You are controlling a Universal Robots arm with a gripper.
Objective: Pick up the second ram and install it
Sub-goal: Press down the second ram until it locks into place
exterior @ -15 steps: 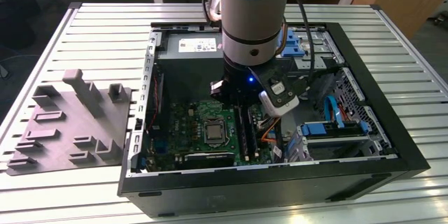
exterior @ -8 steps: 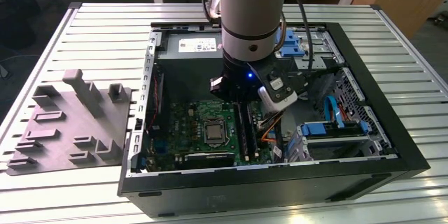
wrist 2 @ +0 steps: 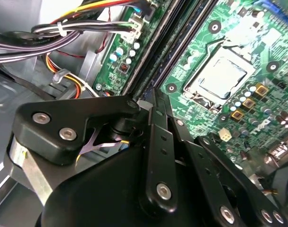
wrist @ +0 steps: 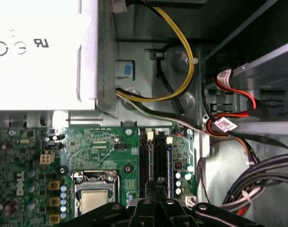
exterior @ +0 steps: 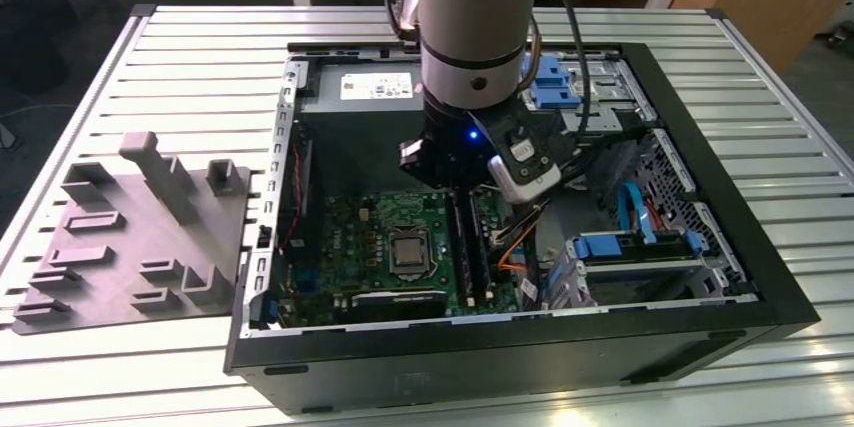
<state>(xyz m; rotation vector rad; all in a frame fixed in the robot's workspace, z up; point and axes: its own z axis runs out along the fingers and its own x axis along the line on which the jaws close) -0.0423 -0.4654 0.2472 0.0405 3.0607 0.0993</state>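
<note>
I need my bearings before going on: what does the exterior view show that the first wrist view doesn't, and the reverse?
Exterior view: the grey moulded tray on the slatted table, beside the open computer case, and the arm reaching in. First wrist view: the yellow cable and red cable, close up. Both: the motherboard, its processor socket and the memory slots under the gripper.

— From my console, the table (exterior: pixel 174 67) I'm working over looks like ribbed bare metal with a dull sheen. The tray (exterior: pixel 134 237) reads as matt grey moulded plastic.

— And the gripper (wrist 2: pixel 156 106)?

— I see black matt links with shiny steel screws. The motherboard (wrist: pixel 101 146) is glossy green; the processor lid (wrist 2: pixel 219 75) is brushed silvery metal. The case (exterior: pixel 534 352) is satin black.
</note>
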